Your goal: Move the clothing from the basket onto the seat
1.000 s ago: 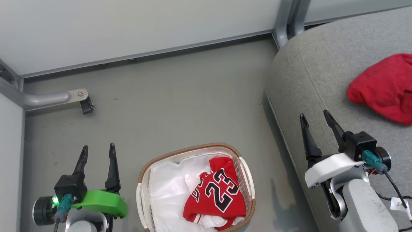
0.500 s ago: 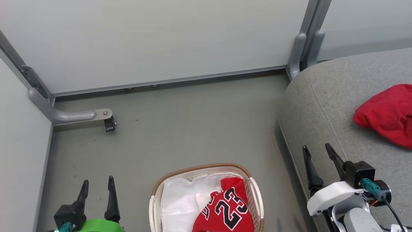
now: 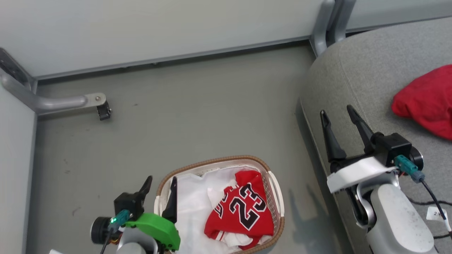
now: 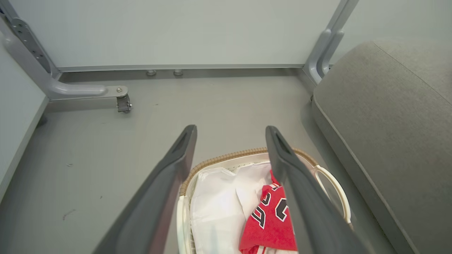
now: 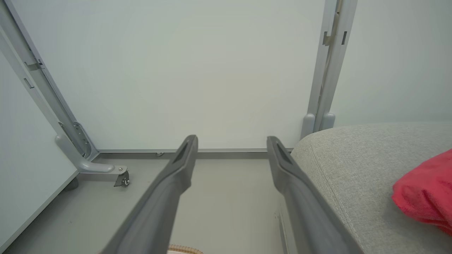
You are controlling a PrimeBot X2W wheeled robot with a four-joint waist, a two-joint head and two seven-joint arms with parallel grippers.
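The red jersey point(image 3: 243, 210), bunched in the right half of the basket point(image 3: 219, 160), looks soft, light and limp, probably best pinched at its raised upper fold by the left hand point(image 3: 161, 179), spread wide and empty over the basket's left rim.

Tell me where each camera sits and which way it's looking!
Head view: on the head, looking down at basket and sofa; open left gripper and right gripper show.
Left wrist view: on the left wrist, looking along its fingers into the basket at the jersey.
Right wrist view: on the right wrist, looking along its fingers toward the wall and sofa.
Shared: head and right wrist views both show the red garment on the sofa.
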